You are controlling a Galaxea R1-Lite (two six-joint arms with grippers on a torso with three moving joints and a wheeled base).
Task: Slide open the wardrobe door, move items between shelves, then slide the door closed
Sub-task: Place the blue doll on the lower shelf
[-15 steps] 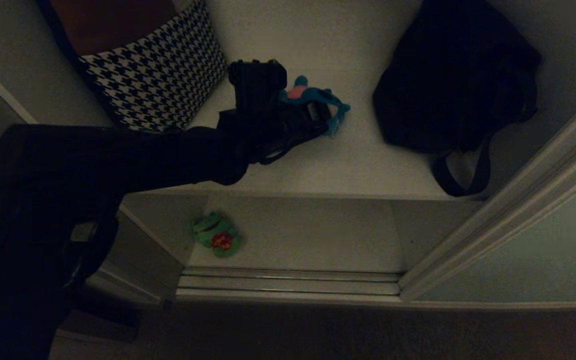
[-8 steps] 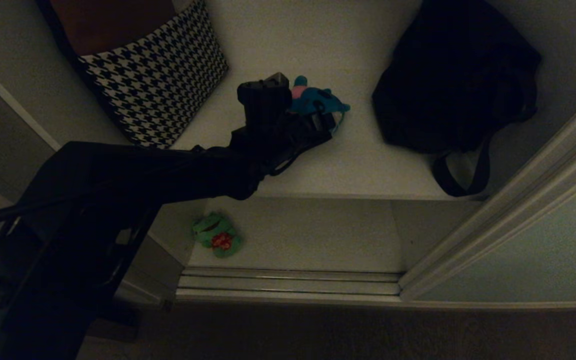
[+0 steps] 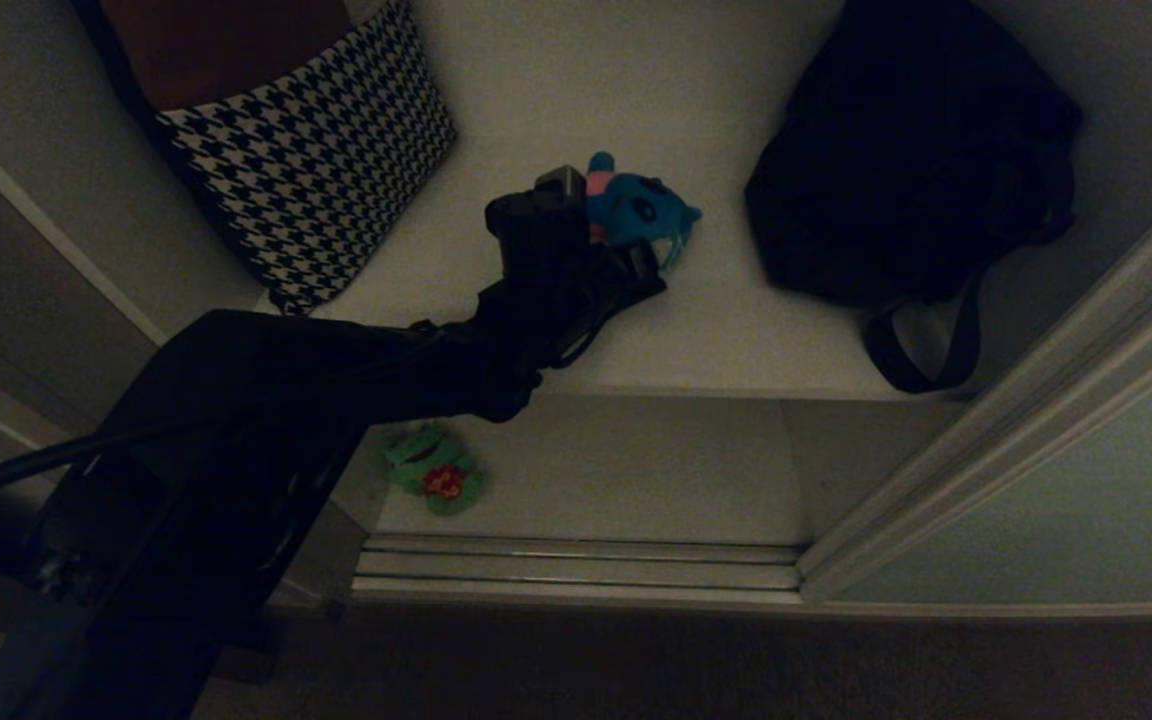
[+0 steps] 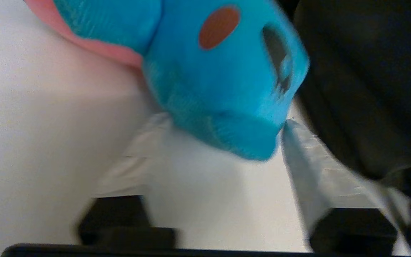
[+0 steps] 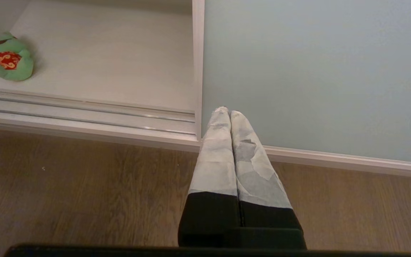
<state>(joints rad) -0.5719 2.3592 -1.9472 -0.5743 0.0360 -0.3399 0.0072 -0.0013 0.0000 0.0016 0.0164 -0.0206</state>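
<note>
Two plush toys are in view, one per shelf. At far left of the head view, the houndstooth cushion (image 3: 311,165) leans against the left side wall of the upper shelf (image 3: 736,340), probably propped there to leave the board's centre free. Below it, the green toy (image 3: 433,470) lies near the left corner of the lower shelf (image 3: 636,470), just behind the door track (image 3: 576,565).

Centre: the left arm reaches in over the upper shelf. The left end effector (image 4: 209,150) has its fingers (image 4: 305,160) apart on either side of the blue toy (image 4: 219,78); both fingertips only reach the toy's edges, so no firm grip is visible. Judgement: a grasp is being set up so the blue toy can go to the other shelf.

Right of centre, the black bag (image 3: 911,150) slumps on the same board, strap hanging over the front edge. Far right, the sliding wardrobe door (image 5: 316,71) is pushed aside, leaving the opening clear. The right end effector (image 5: 229,113) is parked low before that door, fingers pressed together, holding nothing.
</note>
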